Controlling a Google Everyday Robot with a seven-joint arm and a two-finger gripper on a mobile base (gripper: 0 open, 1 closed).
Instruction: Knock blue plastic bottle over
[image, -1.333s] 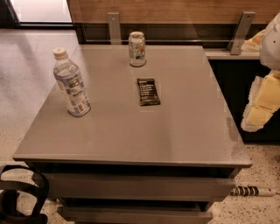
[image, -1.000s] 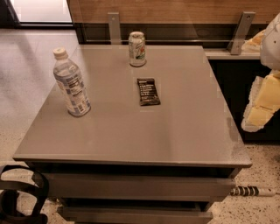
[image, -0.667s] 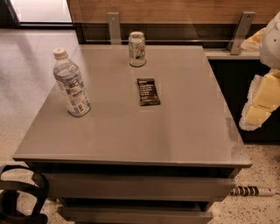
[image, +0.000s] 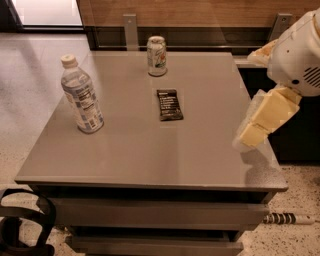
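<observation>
The blue plastic bottle (image: 81, 96) stands upright near the table's left edge; it is clear with a white cap and a pale blue-and-white label. My gripper (image: 264, 118), cream-coloured under a white arm housing (image: 299, 55), hangs over the table's right edge. It is far to the right of the bottle and touches nothing.
A silver-green soda can (image: 156, 55) stands at the back middle of the grey table (image: 150, 155). A dark snack bar wrapper (image: 169, 104) lies flat in the middle. A black looped object (image: 22, 220) sits on the floor at the front left. A wooden wall panel runs behind the table.
My gripper and arm have moved left, from beyond the table's right edge to over that edge. The bottle, can and wrapper have not moved.
</observation>
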